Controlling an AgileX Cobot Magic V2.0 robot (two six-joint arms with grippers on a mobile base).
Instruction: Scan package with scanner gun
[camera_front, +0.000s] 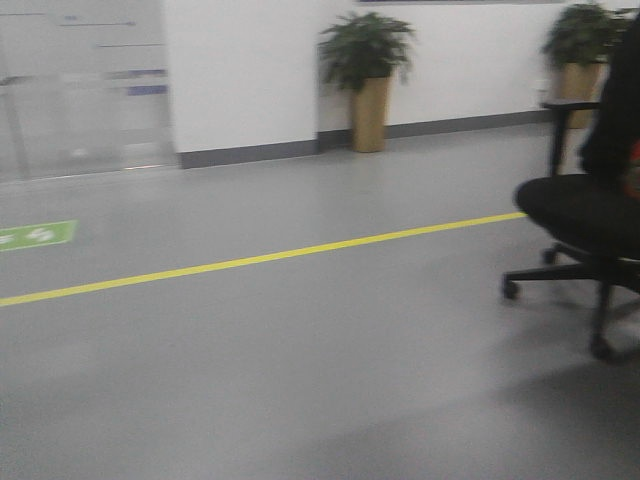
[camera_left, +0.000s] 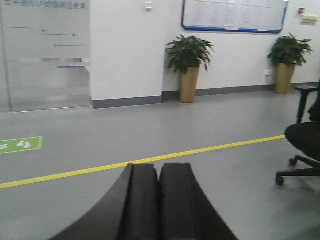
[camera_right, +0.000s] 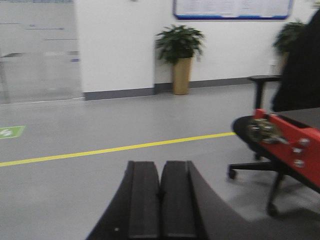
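Note:
No package and no scanner gun show in any view. My left gripper (camera_left: 159, 169) is shut and empty, pointing out over the grey floor toward the yellow line (camera_left: 150, 160). My right gripper (camera_right: 160, 166) is also shut and empty, held over the floor. Neither gripper shows in the front view. A red metal part (camera_right: 295, 137) with bolts and a dull metal fitting reaches in from the right of the right wrist view.
A black office chair (camera_front: 585, 225) stands at the right; it also shows in the left wrist view (camera_left: 305, 140). Two potted plants (camera_front: 366, 70) stand by the white wall. A glass partition (camera_front: 80, 90) is at the far left. A green floor sign (camera_front: 35, 235) lies left.

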